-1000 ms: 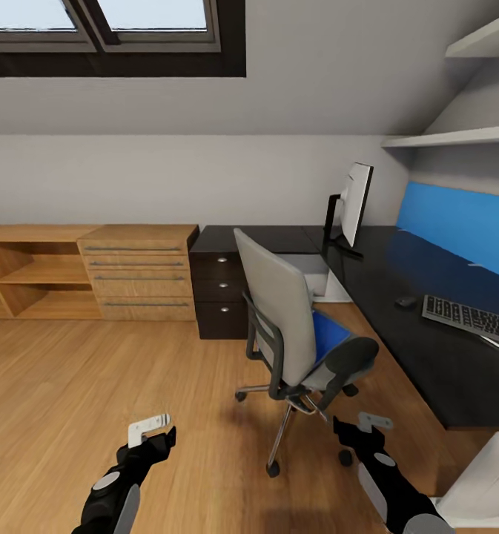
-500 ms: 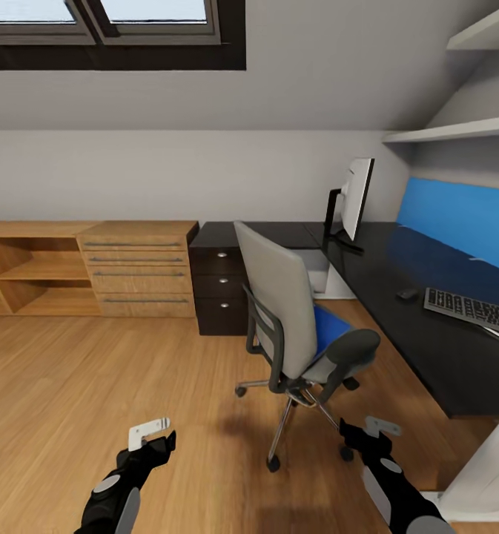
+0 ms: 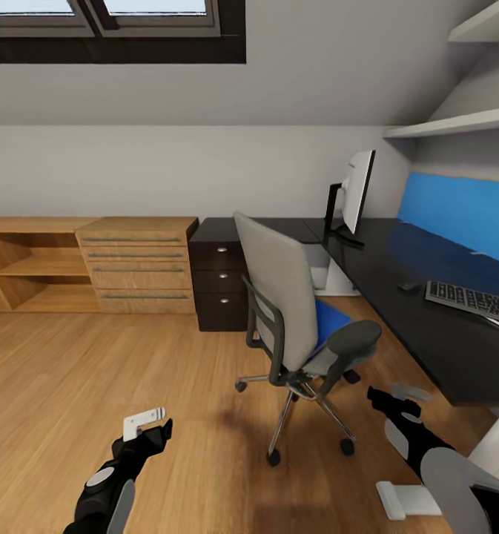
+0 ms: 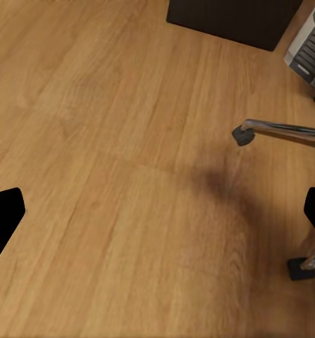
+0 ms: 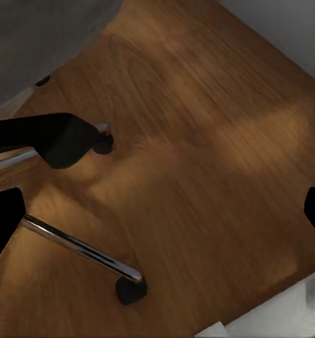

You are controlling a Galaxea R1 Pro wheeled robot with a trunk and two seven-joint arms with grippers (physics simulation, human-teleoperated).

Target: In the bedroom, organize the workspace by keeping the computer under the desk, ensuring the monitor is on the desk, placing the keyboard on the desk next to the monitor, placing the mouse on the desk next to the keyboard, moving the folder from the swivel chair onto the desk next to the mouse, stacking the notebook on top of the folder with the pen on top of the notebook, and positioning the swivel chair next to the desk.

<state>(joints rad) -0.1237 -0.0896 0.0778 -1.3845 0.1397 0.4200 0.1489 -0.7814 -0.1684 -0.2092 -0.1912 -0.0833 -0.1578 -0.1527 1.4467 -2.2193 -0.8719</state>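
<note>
Grippers — left (image 3: 151, 424), right (image 3: 391, 400) — wide apart, empty, touching nothing.

No text, label or number can be read anywhere.

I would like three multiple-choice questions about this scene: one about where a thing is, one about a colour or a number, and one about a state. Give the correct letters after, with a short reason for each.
1. Where does the folder lie?
A. on the seat of the swivel chair
B. on the floor
C. on the desk

2. How many drawers does the black drawer unit show?
A. one
B. three
C. five

3. What is the state of the left gripper?
A. shut on a pen
B. shut on the folder
C. open and holding nothing

Answers:
1. A, since the blue folder shows on the seat behind the chair's back.
2. B, since three fronts with knobs are stacked.
3. C, since the left wrist view shows its fingers wide apart over bare floor.
</note>
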